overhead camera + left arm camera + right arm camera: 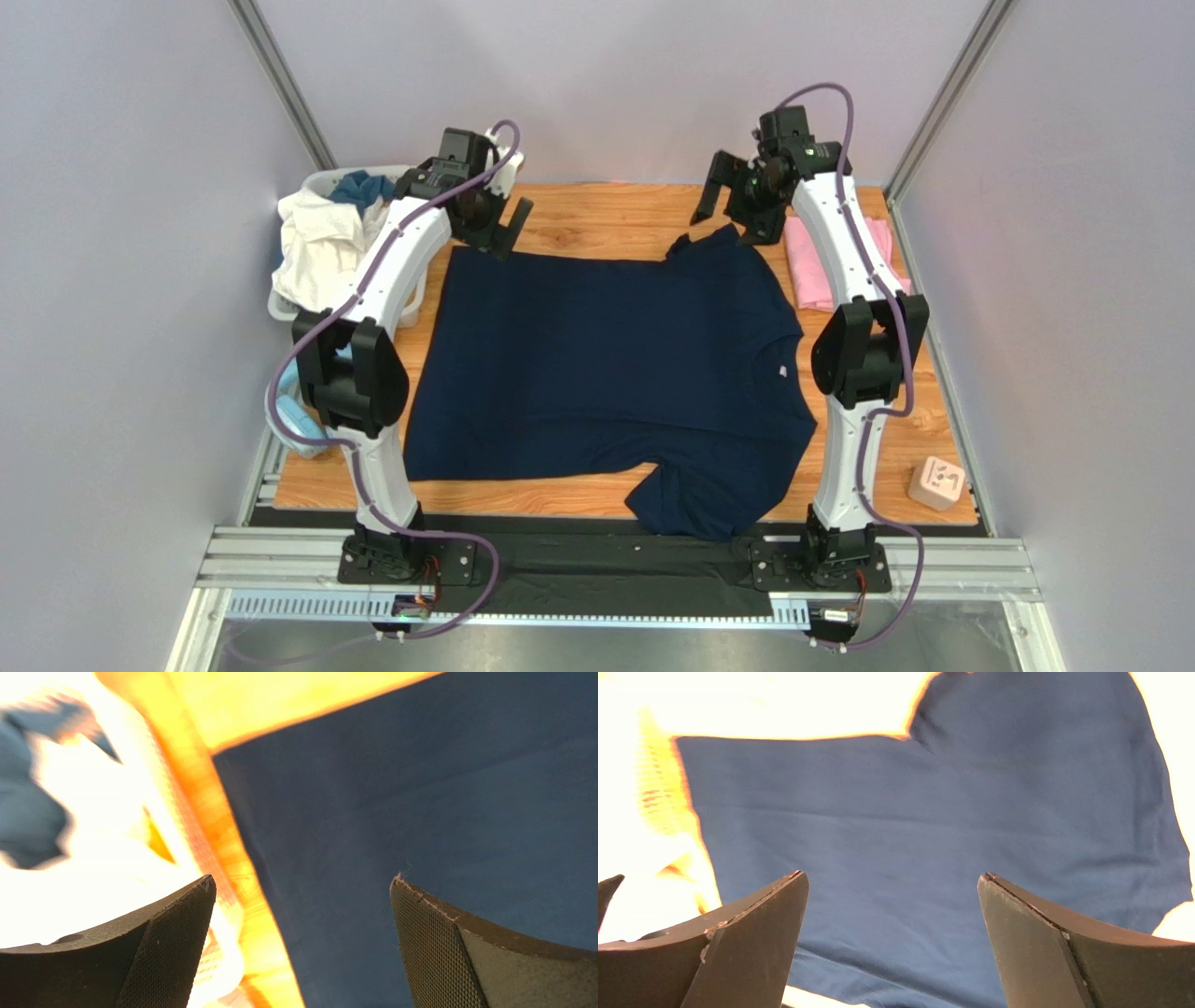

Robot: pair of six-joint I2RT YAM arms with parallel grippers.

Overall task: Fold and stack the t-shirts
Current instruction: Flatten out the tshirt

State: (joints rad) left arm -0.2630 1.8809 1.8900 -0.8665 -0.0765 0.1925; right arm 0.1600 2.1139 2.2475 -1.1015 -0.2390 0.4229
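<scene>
navy t-shirt (603, 364): limp, light, lies flat | left hand (502, 231), right hand (723, 210): both spread, empty | grip: likely pinch far-left hem corner, far sleeve

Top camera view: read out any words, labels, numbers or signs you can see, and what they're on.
No readable text in any view.
Dark marks on the small pinkish block: too small to read.
Pale tag at the collar of the dark navy cloth t-shirt: too small to read.
</scene>
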